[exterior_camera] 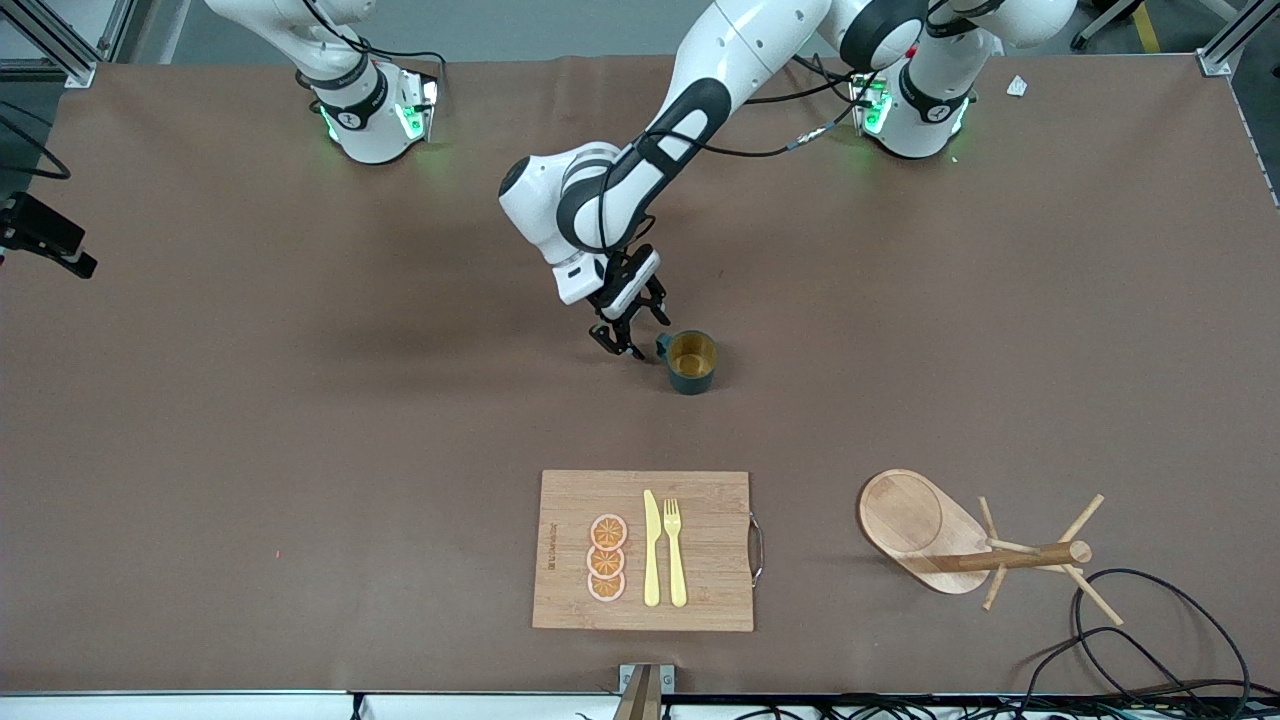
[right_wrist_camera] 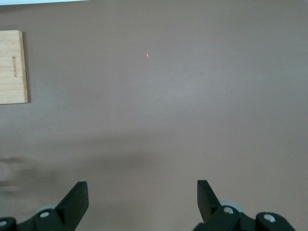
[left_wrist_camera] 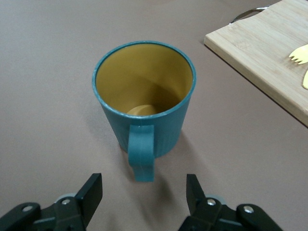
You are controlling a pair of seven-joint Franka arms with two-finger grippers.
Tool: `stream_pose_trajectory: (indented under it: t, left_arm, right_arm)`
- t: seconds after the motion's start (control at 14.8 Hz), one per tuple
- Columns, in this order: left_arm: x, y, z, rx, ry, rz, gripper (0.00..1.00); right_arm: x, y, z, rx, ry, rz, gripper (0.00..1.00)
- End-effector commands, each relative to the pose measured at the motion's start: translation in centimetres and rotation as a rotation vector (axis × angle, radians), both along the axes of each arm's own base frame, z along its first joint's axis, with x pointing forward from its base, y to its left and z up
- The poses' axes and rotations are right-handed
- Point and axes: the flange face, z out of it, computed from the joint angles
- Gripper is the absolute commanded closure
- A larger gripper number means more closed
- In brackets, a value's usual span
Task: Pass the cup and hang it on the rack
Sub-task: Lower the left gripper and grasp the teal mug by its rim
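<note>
one cup (exterior_camera: 691, 361), one rack (exterior_camera: 960, 545), three orange slices (exterior_camera: 607, 558)

the cup (left_wrist_camera: 144, 98) stands upright on the brown table (left_wrist_camera: 48, 57), its mouth open to the camera and its yellowish inside in plain sight. its outside is dark teal with faint ribs, and its small handle (left_wrist_camera: 141, 151) points toward the left gripper (left_wrist_camera: 144, 195). the gripper's two black fingers (left_wrist_camera: 91, 192) stand apart, one to each side of the handle, touching neither it nor the cup wall. a light wooden board (left_wrist_camera: 260, 57) lies near the cup, with a metal loop handle (left_wrist_camera: 248, 13) at its edge and the tines of a yellow fork (left_wrist_camera: 299, 54) on it.
</note>
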Motion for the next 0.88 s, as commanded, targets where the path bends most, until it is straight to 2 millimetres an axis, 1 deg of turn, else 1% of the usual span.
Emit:
stream_pose_trajectory:
  t: [0.0,0.2,0.34,0.47,0.54,0.68,0.75,0.81]
  left_arm:
    - [0.3,-0.1,0.0,0.012,-0.035,0.004,0.26]
    - [1.1,0.3,0.0,0.022,-0.042,0.008,0.28]
    - [1.3,0.6,-0.5,0.028,-0.041,0.006,0.32]
    - [1.4,0.6,-0.4,0.03,-0.037,0.003,0.36]
    - [1.4,0.7,-0.3,0.03,-0.037,0.003,0.39]
    - [1.4,0.7,-0.3,0.03,-0.033,0.005,0.44]
    - [1.4,0.7,-0.2,0.028,-0.03,0.006,0.51]
    - [1.4,0.7,-0.2,0.027,-0.029,0.006,0.53]
  right_arm:
    - [-0.4,0.7,0.6,-0.013,0.001,0.017,0.0]
    - [-0.4,0.7,0.3,-0.011,0.007,0.017,0.0]
    - [0.0,1.1,-0.3,-0.011,0.021,0.023,0.0]
    - [0.0,1.3,-0.5,-0.013,0.03,0.02,0.0]
    - [-0.3,1.3,-0.8,-0.011,0.059,0.022,0.0]
    - [-0.4,1.0,-0.7,-0.013,0.059,0.018,0.0]
    - [-0.3,0.9,-0.8,-0.016,0.058,0.018,0.0]
    - [-0.3,0.7,-0.7,-0.028,0.059,0.021,0.0]
